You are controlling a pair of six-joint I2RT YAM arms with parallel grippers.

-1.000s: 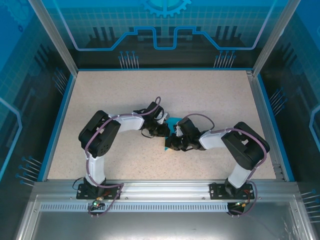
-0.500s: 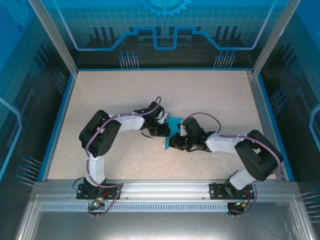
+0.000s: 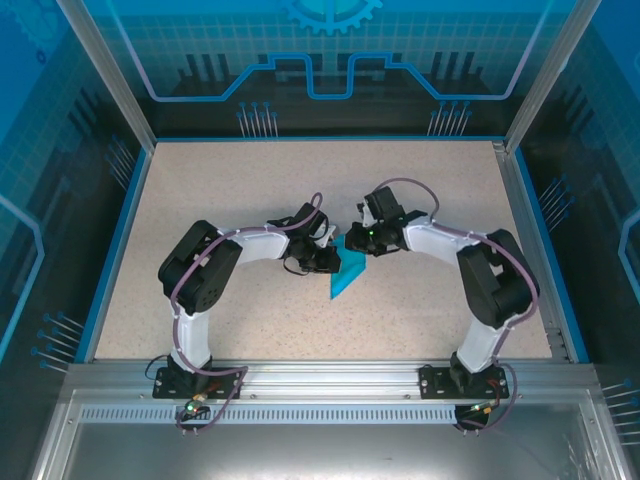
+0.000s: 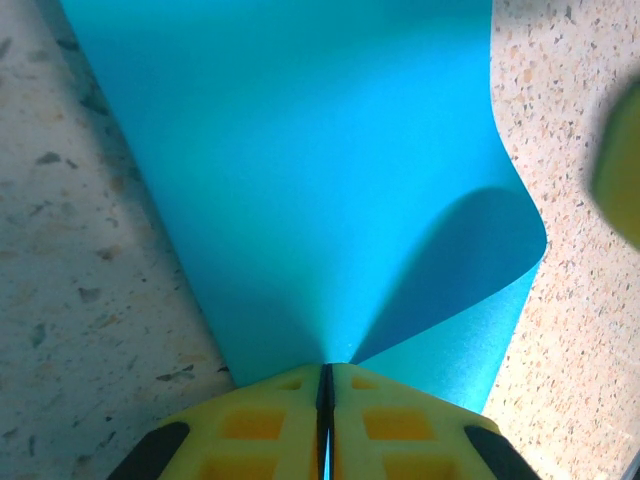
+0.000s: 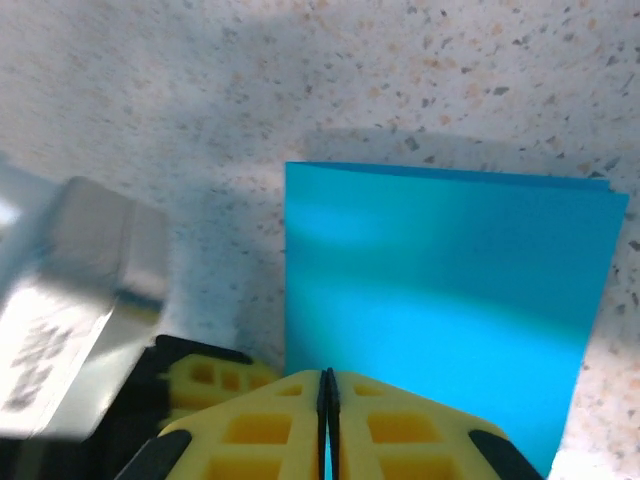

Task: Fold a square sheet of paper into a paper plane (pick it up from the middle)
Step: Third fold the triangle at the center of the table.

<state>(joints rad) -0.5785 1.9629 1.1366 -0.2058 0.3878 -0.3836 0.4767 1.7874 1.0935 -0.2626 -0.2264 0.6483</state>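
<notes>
The paper (image 3: 344, 272) lies near the middle of the desk (image 3: 230, 180), between the tips of the two arms. From above it is a narrow cyan shape, wider at the far end and tapering to a point toward the near edge. It is already folded, not a flat square.

The left fingers (image 4: 336, 378) are clenched on the paper. In the left wrist view the yellow pads meet in a thin seam, and the sheet rises to a peak right at that seam. From the pinch the paper fans out away from the camera. Its left side runs along a straight edge on the desk, while on the right a loose flap curls up and shades the layer under it.

The right fingers (image 5: 332, 385) are pressed together too, tip to tip. They sit at the near side of a flat part of the paper with straight edges and a square corner. I cannot tell whether they pinch a layer or only rest on it. To their left in that view are the left arm's yellow tips and its blurred grey-white body.

From above, the right fingers are at the paper's far right side and the left ones at its left side, near each other but apart.
</notes>
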